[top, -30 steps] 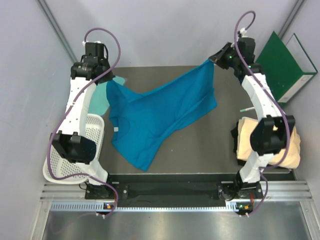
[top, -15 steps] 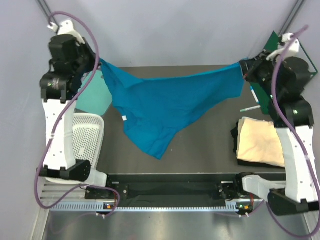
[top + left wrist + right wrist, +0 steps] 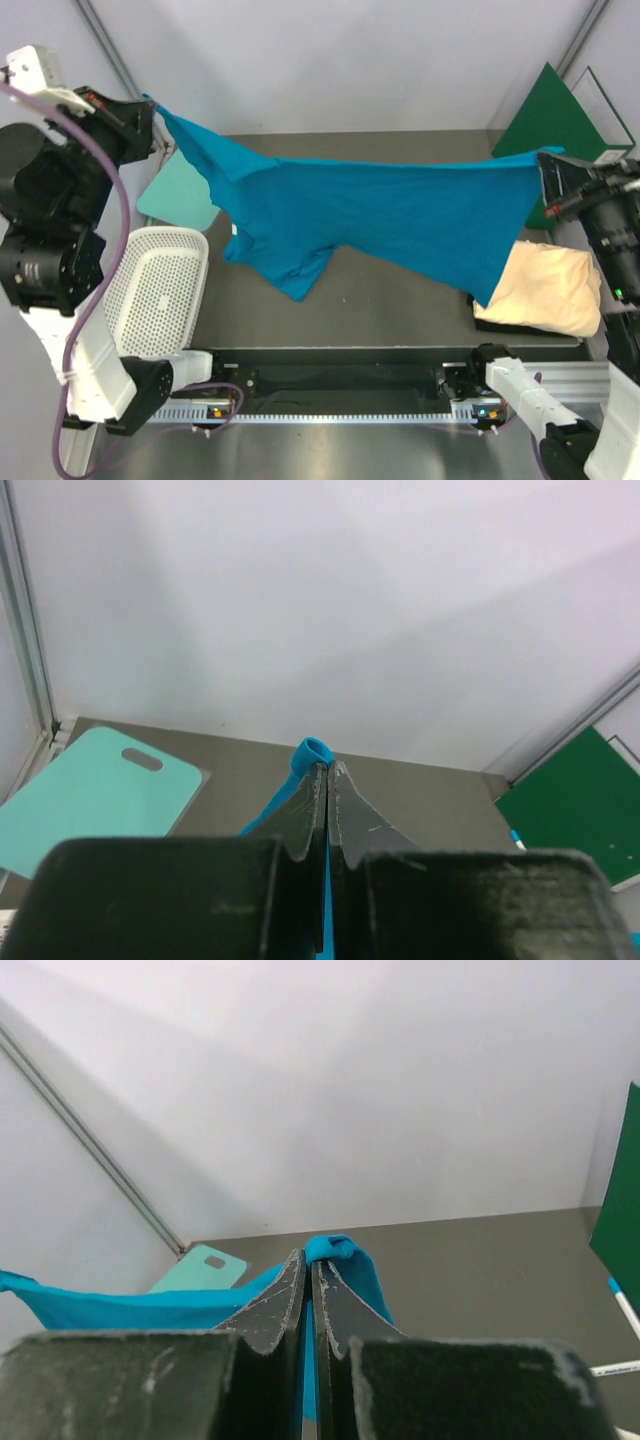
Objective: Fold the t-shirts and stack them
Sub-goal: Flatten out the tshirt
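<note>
The bright blue t-shirt (image 3: 380, 215) hangs stretched in the air between both arms, high above the table, its lower part drooping at the middle left. My left gripper (image 3: 150, 110) is shut on its left corner, and a blue tuft (image 3: 314, 751) pokes out above the closed fingertips. My right gripper (image 3: 545, 170) is shut on its right corner, with blue cloth (image 3: 340, 1252) bunched at the tips. The cream-yellow folded t-shirt (image 3: 545, 290) lies on the table at the right, partly under the blue cloth.
A teal board with a handle hole (image 3: 180, 195) lies at the back left, also in the left wrist view (image 3: 95, 795). A white mesh basket (image 3: 160, 290) stands at the front left. A green folder (image 3: 550, 115) leans at the back right.
Both arms have risen and spread outward, pulling the blue t-shirt taut and higher. Its right edge now overlaps the cream bundle's place in the top view.
</note>
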Motion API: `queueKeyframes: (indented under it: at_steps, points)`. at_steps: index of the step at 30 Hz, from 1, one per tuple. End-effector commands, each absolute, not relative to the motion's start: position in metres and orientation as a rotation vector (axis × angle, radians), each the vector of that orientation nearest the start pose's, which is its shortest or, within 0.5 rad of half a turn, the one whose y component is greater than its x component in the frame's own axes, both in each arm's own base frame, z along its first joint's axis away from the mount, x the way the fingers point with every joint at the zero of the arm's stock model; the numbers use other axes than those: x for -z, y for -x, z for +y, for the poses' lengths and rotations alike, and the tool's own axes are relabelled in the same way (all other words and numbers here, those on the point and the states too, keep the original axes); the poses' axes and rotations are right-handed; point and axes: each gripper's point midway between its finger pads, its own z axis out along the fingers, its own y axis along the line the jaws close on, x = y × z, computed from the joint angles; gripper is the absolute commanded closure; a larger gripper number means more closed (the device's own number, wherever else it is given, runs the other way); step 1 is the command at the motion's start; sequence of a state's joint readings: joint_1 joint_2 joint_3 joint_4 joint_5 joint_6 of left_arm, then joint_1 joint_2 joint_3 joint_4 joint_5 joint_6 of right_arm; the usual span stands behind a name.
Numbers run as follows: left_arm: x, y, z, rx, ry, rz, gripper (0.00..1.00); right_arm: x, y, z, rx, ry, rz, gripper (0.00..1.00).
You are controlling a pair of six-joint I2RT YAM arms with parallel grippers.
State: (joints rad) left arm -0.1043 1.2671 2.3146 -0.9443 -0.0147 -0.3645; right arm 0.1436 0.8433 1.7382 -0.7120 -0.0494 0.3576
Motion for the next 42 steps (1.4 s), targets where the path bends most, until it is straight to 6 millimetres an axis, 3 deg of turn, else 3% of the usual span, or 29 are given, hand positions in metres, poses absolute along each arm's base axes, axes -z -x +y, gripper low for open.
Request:
queueKeyframes:
  at_steps: [1, 3, 7, 11, 14, 17, 18, 20, 21, 22, 23, 24, 25, 26, 27, 28, 29, 30, 31, 32, 33, 34, 35, 36, 38, 39, 40, 41, 42]
  points:
    - [-0.642, -0.211, -0.035, 0.389, 0.17, 1.273, 1.0, -0.572, -0.148, 0.041, -0.447, -0.105, 1.28, 1.0]
    - [-0.65, -0.199, -0.033, 0.392, 0.164, 1.234, 1.0, -0.576, -0.138, 0.039, -0.453, -0.115, 1.252, 1.0]
    - [-0.651, -0.193, -0.03, 0.366, 0.161, 1.22, 1.0, -0.58, -0.122, 0.036, -0.471, -0.126, 1.189, 1.0]
    - [-0.654, -0.198, -0.024, 0.331, 0.172, 1.205, 1.0, -0.571, -0.131, 0.036, -0.466, -0.132, 1.193, 1.0]
    - [-0.648, -0.221, -0.025, 0.318, 0.175, 1.238, 1.0, -0.555, -0.154, 0.035, -0.444, -0.162, 1.232, 1.0]
    - [-0.626, -0.267, -0.032, 0.311, 0.164, 1.325, 1.0, -0.535, -0.185, 0.036, -0.422, -0.182, 1.286, 1.0]
    - [-0.611, -0.295, -0.037, 0.31, 0.161, 1.384, 1.0, -0.528, -0.195, 0.035, -0.406, -0.186, 1.305, 1.0]
    - [-0.592, -0.325, -0.043, 0.313, 0.14, 1.447, 1.0, -0.501, -0.228, 0.035, -0.368, -0.212, 1.368, 1.0]
    - [-0.571, -0.355, -0.046, 0.303, 0.142, 1.513, 1.0, -0.491, -0.24, 0.033, -0.35, -0.225, 1.39, 1.0]
    - [-0.559, -0.369, -0.048, 0.294, 0.141, 1.547, 1.0, -0.468, -0.267, 0.035, -0.33, -0.236, 1.439, 1.0]
    - [-0.545, -0.384, -0.055, 0.315, 0.114, 1.587, 1.0, -0.456, -0.281, 0.036, -0.319, -0.242, 1.464, 1.0]
    - [-0.518, -0.413, -0.06, 0.316, 0.106, 1.661, 1.0, -0.444, -0.293, 0.038, -0.316, -0.245, 1.487, 1.0]
    - [-0.502, -0.427, -0.063, 0.317, 0.102, 1.701, 1.0, -0.421, -0.321, 0.044, -0.315, -0.241, 1.533, 1.0]
    - [-0.487, -0.44, -0.065, 0.317, 0.096, 1.737, 1.0, -0.408, -0.334, 0.047, -0.316, -0.245, 1.56, 1.0]
    - [-0.456, -0.464, -0.07, 0.323, 0.095, 1.807, 1.0, -0.395, -0.348, 0.049, -0.32, -0.25, 1.583, 1.0]
    - [-0.436, -0.476, -0.072, 0.321, 0.092, 1.852, 1.0, -0.366, -0.377, 0.056, -0.325, -0.238, 1.644, 1.0]
    - [-0.417, -0.488, -0.073, 0.318, 0.096, 1.892, 1.0, -0.35, -0.392, 0.06, -0.332, -0.236, 1.681, 1.0]
    - [-0.384, -0.51, -0.075, 0.311, 0.101, 1.955, 1.0, -0.334, -0.408, 0.064, -0.336, -0.234, 1.715, 1.0]
    - [-0.364, -0.521, -0.078, 0.317, 0.097, 1.994, 1.0, -0.301, -0.437, 0.073, -0.347, -0.213, 1.789, 1.0]
    - [-0.347, -0.53, -0.08, 0.316, 0.097, 2.028, 1.0, -0.282, -0.451, 0.075, -0.348, -0.221, 1.829, 1.0]
    - [-0.304, -0.548, -0.083, 0.319, 0.103, 2.113, 1.0, -0.265, -0.464, 0.078, -0.366, -0.215, 1.87, 1.0]
    - [-0.298, -0.558, -0.084, 0.32, 0.111, 2.12, 1.0, -0.233, -0.487, 0.08, -0.397, -0.221, 1.934, 1.0]
    - [-0.283, -0.565, -0.087, 0.329, 0.112, 2.143, 1.0, -0.22, -0.499, 0.082, -0.44, -0.252, 1.954, 1.0]
    - [-0.247, -0.579, -0.088, 0.326, 0.126, 2.206, 1.0, -0.209, -0.508, 0.083, -0.473, -0.252, 1.976, 1.0]
    - [-0.238, -0.591, -0.092, 0.36, 0.155, 2.207, 1.0, -0.174, -0.532, 0.087, -0.495, -0.249, 2.062, 1.0]
    - [-0.223, -0.6, -0.095, 0.373, 0.184, 2.222, 1.0, -0.178, -0.545, 0.088, -0.493, -0.243, 2.06, 1.0]
    - [-0.218, -0.604, -0.096, 0.387, 0.194, 2.223, 1.0, -0.149, -0.55, 0.086, -0.495, -0.261, 2.13, 1.0]
    - [-0.214, -0.606, -0.098, 0.4, 0.203, 2.228, 1.0, -0.144, -0.554, 0.085, -0.5, -0.262, 2.144, 1.0]
    - [-0.211, -0.608, -0.098, 0.408, 0.228, 2.229, 1.0, -0.152, -0.563, 0.085, -0.505, -0.26, 2.129, 1.0]
